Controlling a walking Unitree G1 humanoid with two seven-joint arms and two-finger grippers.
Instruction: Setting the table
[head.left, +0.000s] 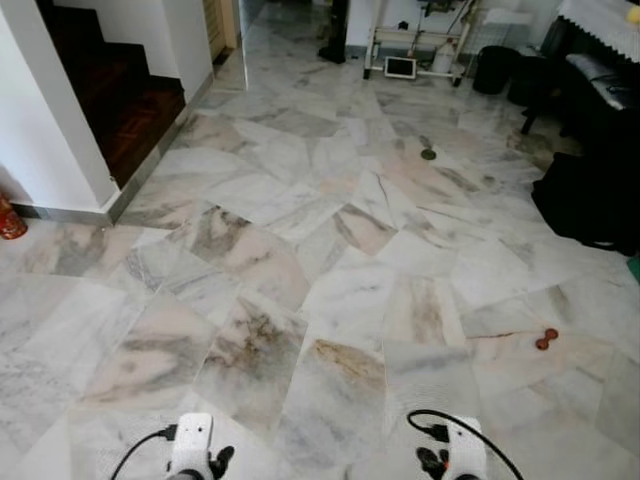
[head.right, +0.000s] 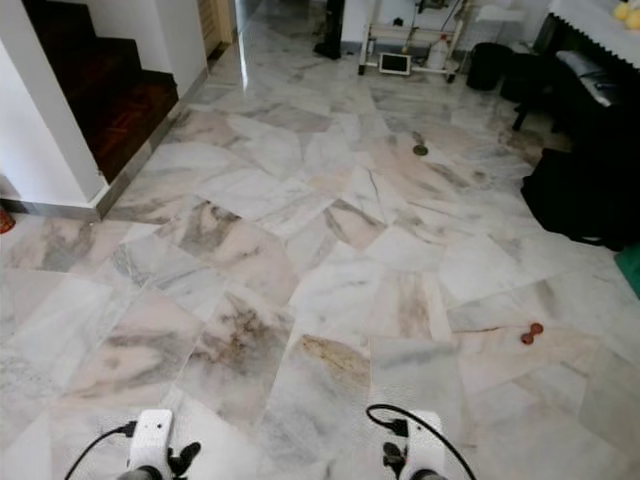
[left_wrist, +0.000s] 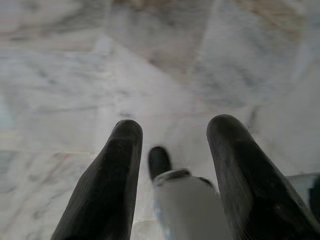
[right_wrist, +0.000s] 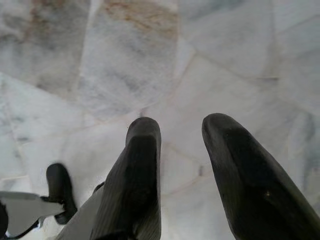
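1. The two long black fingers (left_wrist: 107, 185) of the left gripper (left_wrist: 174, 125) stand spread apart with nothing between them, pointing down at the polished white-and-grey marble tile floor (head.left: 330, 250).
2. The right gripper (right_wrist: 182, 125) likewise has its fingers (right_wrist: 137, 175) parted and empty above the same floor.
3. Both silver arms hang low at the near edge of the head views, left (head.left: 192, 445) and right (head.left: 462, 450), each trailing a black cable.
4. A small reddish-brown dumbbell-shaped object (head.left: 546, 339) lies on the floor ahead to the right, well apart from both grippers.
5. A small dark round object (head.left: 428, 154) lies farther off on the tiles.
6. Dark wooden stairs (head.left: 120, 90) rise at far left beside a white wall (head.left: 45, 120).
7. A black bag (head.left: 590, 200) sits at right, near dark furniture (head.left: 600, 90).
8. No tableware can be made out; a white-clothed table edge (head.left: 600, 20) shows at the far right corner.
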